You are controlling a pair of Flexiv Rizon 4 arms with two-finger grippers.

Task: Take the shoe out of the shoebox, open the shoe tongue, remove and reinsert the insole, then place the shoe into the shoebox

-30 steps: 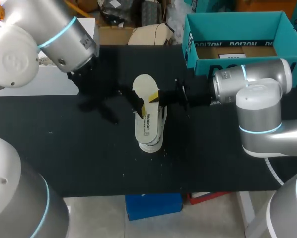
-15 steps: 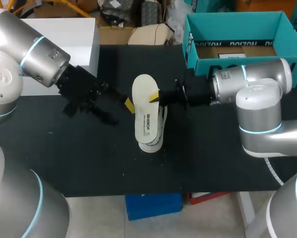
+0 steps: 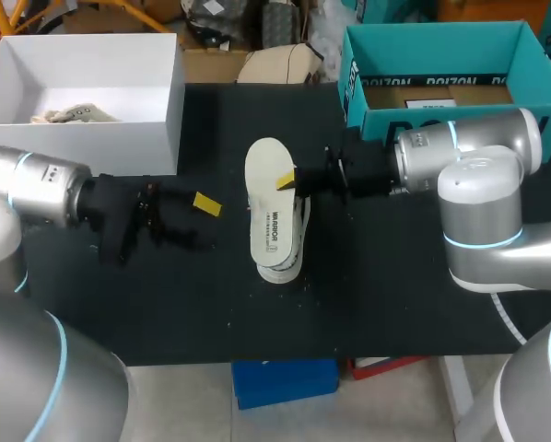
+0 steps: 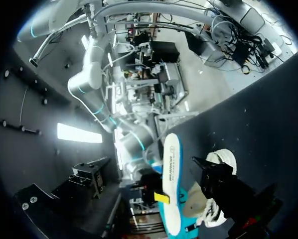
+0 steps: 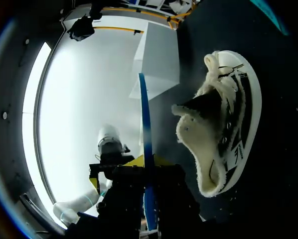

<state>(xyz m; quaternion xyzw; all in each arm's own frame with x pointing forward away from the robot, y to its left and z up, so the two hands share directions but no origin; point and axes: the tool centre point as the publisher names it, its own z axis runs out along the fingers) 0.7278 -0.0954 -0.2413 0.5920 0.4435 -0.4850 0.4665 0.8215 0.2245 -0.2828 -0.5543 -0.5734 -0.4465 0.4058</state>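
Observation:
A white insole (image 3: 270,216) is held flat-side up over the middle of the black table (image 3: 395,295), with my right gripper (image 3: 287,180) shut on its edge. In the right wrist view the insole (image 5: 145,114) shows edge-on between the yellow fingertips (image 5: 134,161). The white shoe (image 3: 300,232) stands on its sole under and just right of the insole; its opening and fleecy lining (image 5: 216,124) face up. My left gripper (image 3: 194,221) hangs open and empty, well left of the insole (image 4: 171,174). The teal shoebox (image 3: 354,83) stands at the back right.
A white open box (image 3: 165,101) with a crumpled pale item (image 3: 68,115) inside stands at the back left. A cardboard piece (image 3: 432,94) lies in the teal shoebox.
My left arm has drawn back from the insole toward the left and lower, uncovering the white box. The right arm, insole and shoe have not moved.

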